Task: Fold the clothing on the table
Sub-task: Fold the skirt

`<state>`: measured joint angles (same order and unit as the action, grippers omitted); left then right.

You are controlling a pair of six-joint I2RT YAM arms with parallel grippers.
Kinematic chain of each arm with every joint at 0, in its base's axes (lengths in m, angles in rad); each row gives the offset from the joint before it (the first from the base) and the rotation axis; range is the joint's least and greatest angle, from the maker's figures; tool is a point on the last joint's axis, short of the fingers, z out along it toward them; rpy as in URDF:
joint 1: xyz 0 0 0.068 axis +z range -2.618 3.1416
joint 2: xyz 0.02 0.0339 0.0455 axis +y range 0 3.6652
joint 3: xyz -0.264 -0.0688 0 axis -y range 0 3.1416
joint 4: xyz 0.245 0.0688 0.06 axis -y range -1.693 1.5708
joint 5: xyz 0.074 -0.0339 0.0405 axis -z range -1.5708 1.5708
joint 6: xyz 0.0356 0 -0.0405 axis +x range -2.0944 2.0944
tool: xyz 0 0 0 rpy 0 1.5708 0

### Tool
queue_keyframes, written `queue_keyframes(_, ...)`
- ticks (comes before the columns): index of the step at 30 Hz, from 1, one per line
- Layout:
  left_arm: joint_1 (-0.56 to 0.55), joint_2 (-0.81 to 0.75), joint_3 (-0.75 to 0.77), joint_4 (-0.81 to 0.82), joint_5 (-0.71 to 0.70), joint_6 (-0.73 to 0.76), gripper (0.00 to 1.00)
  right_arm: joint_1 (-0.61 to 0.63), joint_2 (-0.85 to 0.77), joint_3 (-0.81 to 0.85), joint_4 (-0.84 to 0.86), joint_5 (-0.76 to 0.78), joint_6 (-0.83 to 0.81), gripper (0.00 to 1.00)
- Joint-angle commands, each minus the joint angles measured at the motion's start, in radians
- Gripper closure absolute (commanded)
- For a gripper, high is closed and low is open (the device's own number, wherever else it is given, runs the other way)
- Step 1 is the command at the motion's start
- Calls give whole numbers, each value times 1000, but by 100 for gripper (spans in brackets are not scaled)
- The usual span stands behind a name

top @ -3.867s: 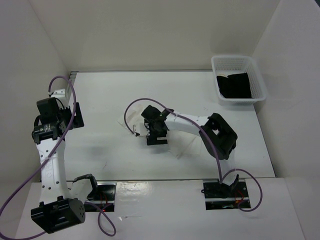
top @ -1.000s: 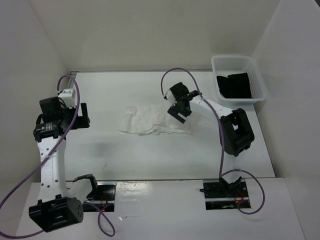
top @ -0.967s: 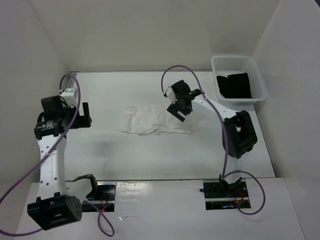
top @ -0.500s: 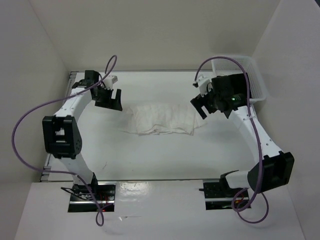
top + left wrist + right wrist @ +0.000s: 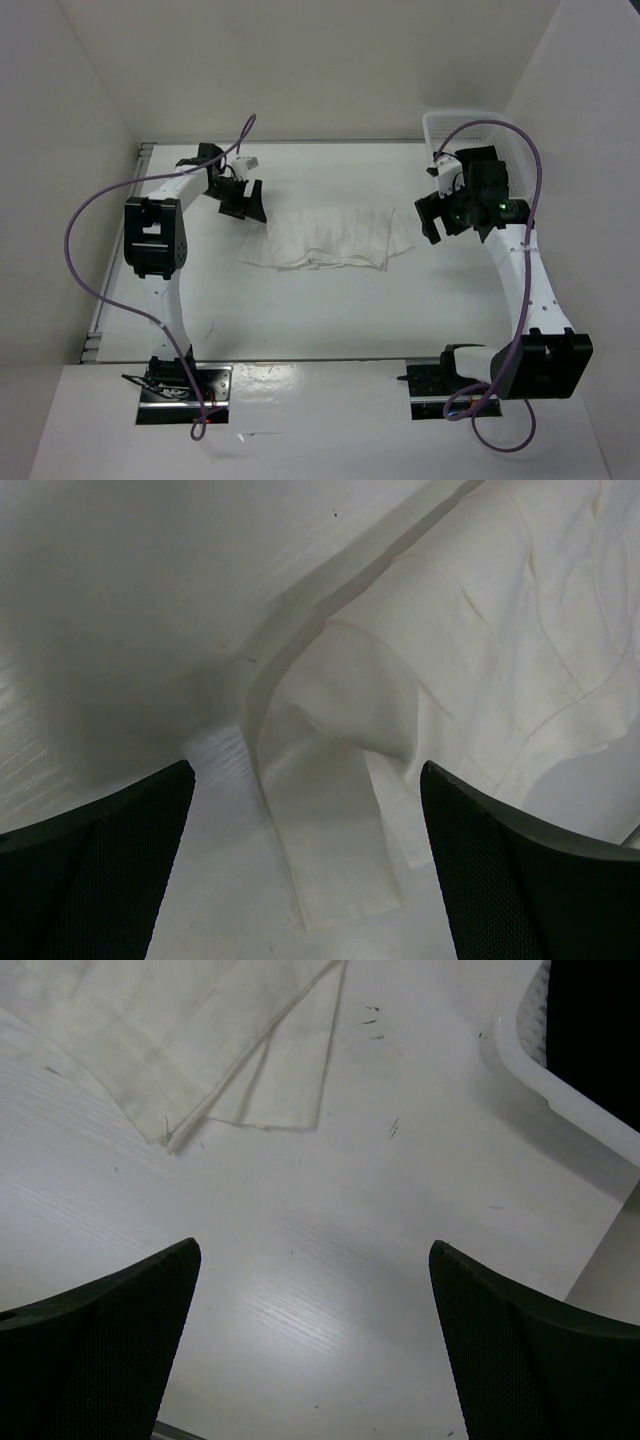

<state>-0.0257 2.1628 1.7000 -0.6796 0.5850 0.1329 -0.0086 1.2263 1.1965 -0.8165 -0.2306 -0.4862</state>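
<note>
Lying limp, the thin clothing [image 5: 325, 238] likely crumples easily; left end effector [image 5: 244, 202] and right end effector [image 5: 429, 217] are both released, and the left one should pinch its left end.

This is a robotics lab test cell. A matte white tabletop [image 5: 330, 310] is boxed in on three sides by plain white panels [image 5: 300, 70]. A left arm [image 5: 150, 235] and a right arm [image 5: 528, 280] are bolted to black base plates [image 5: 430, 385] at its near edge. Loose purple cables [image 5: 538, 190] loop off both arms. A thin metal rail [image 5: 97, 320] runs down the tabletop's left edge.
</note>
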Motion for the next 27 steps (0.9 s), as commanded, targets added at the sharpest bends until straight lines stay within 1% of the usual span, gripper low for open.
queue_keyframes(1, -16, 20, 32, 0, 61, 33, 1, -39, -14, 9, -13, -62, 17, 1)
queue_keyframes(6, -26, 29, -14, 35, 61, 42, 1, -62, -14, 18, -13, -98, 26, 1)
queue_keyframes(11, -46, 60, -14, 45, 93, 42, 1, -82, -14, 18, -13, -119, 26, 1)
queue_keyframes(16, -65, 72, -14, 45, 115, 42, 6, -100, -24, 18, -33, -128, 26, 1)
queue_keyframes(19, -65, 72, -14, 45, 115, 42, 13, -119, -33, 18, -33, -138, 26, 1)
queue_keyframes(20, -65, 72, -14, 45, 115, 53, 22, -119, -33, 18, -42, -147, 26, 1)
queue_keyframes(21, -65, 72, -25, 45, 124, 53, 28, -119, -33, 18, -42, -147, 26, 1)
queue_keyframes(22, -65, 72, -25, 34, 124, 53, 36, -119, -33, 18, -42, -147, 26, 1)
queue_keyframes(23, -65, 72, -37, 20, 124, 65, 61, -119, -33, 18, -42, -147, 35, 1)
queue_keyframes(24, -65, 72, -37, 20, 124, 65, 75, -119, -42, 18, -42, -147, 35, 1)
queue_keyframes(25, -65, 72, -63, -3, 124, 65, 85, -128, -42, 18, -42, -147, 35, 1)
queue_keyframes(27, -54, 62, -83, -27, 147, 65, 100, -128, -42, 18, -42, -156, 35, 1)
